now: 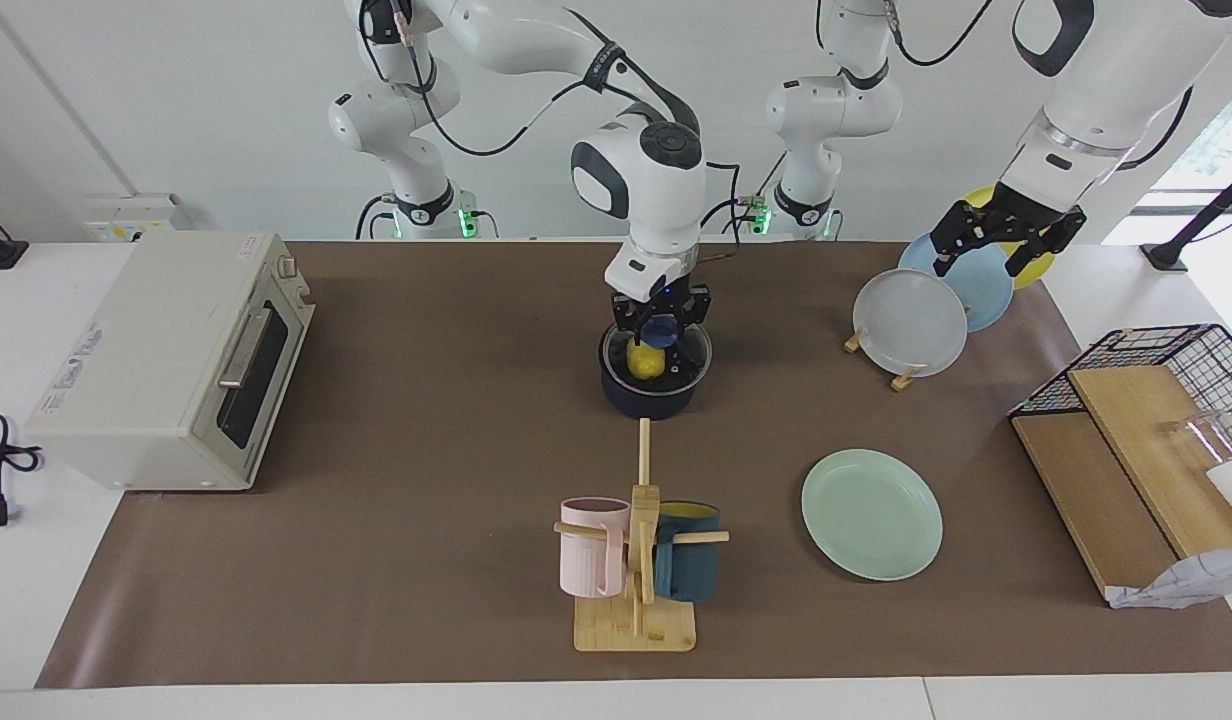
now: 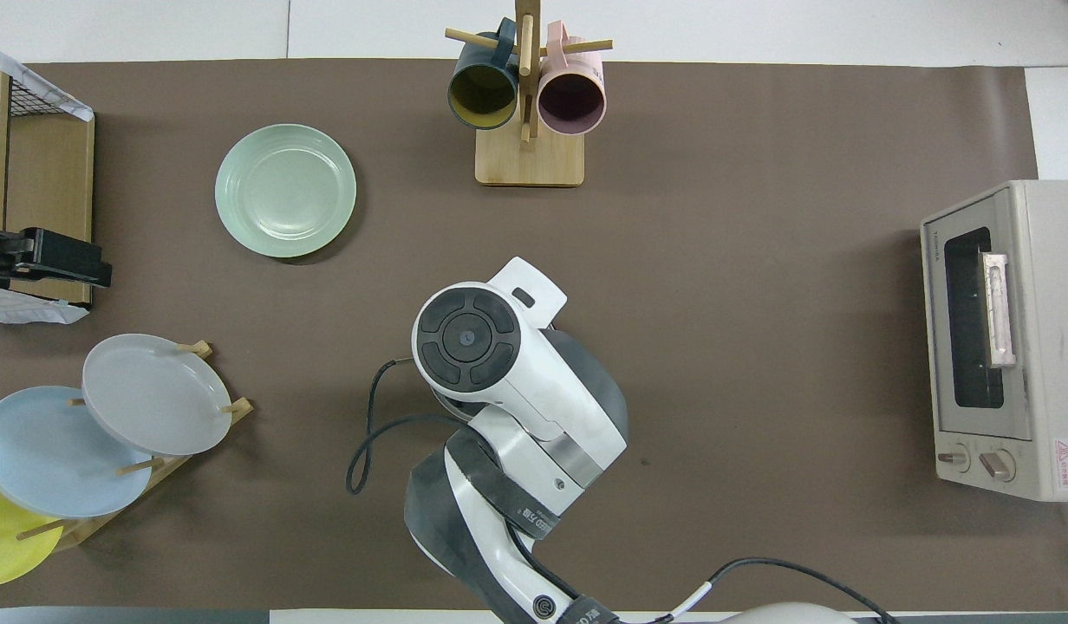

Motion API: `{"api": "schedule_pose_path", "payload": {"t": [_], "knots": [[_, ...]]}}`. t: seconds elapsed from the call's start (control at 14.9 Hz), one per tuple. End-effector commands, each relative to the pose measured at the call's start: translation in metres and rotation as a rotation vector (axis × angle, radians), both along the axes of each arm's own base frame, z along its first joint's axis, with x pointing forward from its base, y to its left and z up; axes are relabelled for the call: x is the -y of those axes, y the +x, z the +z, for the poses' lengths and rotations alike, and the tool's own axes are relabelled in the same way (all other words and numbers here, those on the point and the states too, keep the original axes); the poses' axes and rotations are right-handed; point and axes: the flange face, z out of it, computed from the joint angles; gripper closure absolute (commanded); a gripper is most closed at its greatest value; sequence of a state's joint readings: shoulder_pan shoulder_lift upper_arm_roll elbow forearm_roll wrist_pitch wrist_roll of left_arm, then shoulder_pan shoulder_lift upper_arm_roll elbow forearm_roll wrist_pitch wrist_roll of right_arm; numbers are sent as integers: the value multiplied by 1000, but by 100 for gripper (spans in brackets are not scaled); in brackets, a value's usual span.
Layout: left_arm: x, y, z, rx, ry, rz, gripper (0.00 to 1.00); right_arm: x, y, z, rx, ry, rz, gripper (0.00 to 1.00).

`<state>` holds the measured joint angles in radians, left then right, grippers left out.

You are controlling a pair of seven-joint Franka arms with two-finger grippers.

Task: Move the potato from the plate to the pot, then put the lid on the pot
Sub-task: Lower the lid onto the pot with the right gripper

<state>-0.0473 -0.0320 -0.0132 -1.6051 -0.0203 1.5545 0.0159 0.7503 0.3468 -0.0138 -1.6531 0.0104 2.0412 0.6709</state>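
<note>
The dark navy pot stands mid-table with the yellow potato inside it, seen through the glass. The clear lid lies level at the pot's rim, and my right gripper is shut on its blue knob. I cannot tell whether the lid rests fully on the rim. In the overhead view the right arm hides pot, lid and potato. The mint-green plate lies bare, farther from the robots, toward the left arm's end. My left gripper waits open beside the plate rack.
A wooden rack with grey, light-blue and yellow plates stands near the left arm's base. A mug tree with pink and teal mugs stands farther out than the pot. A toaster oven is at the right arm's end, a wire basket at the other.
</note>
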Motion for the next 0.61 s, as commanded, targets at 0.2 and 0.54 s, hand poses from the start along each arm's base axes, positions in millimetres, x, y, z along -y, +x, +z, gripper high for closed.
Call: {"api": "schedule_pose_path", "payload": {"t": [0.2,0.54], "knots": [[-1,-9,2,-2,18,9,0,3,2,0,11,-52,-7,100],[-2,-9,2,-2,18,10,0,3,0,-5,-4,-54,-11,100]]}}
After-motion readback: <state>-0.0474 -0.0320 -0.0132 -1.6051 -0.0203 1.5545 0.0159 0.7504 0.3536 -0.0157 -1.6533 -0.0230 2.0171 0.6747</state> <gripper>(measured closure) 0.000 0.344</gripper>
